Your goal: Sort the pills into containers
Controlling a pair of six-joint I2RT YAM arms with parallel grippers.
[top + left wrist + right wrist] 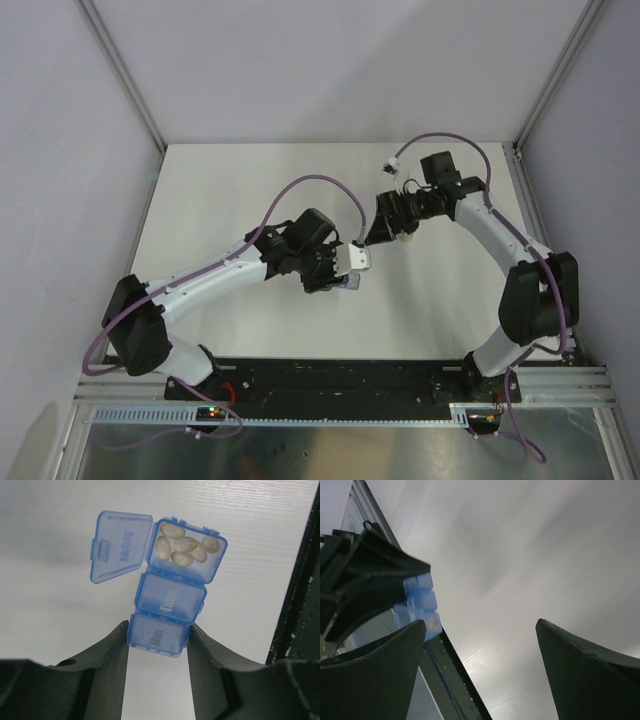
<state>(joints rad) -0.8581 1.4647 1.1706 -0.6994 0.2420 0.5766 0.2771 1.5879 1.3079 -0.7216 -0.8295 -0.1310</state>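
The containers [170, 600] are a translucent blue strip of three joined compartments, marked Mon., Tues. and one with its lid [120, 545] folded open. Several pale tan oval pills [185, 546] lie in the open end compartment. My left gripper [158, 630] is shut on the Mon. end, one finger on each side, and holds the strip over the white table. In the top view the left gripper [345, 265] and the strip [354, 262] are at mid-table. My right gripper [372, 236] is just up-right of them, open and empty [480, 625]. The strip [420, 602] shows at the left of the right wrist view.
A small pale object [405, 237] lies under the right wrist; I cannot tell what it is. The black base rail [300, 605] runs along the near table edge. White walls with metal corner posts [125, 80] enclose the table.
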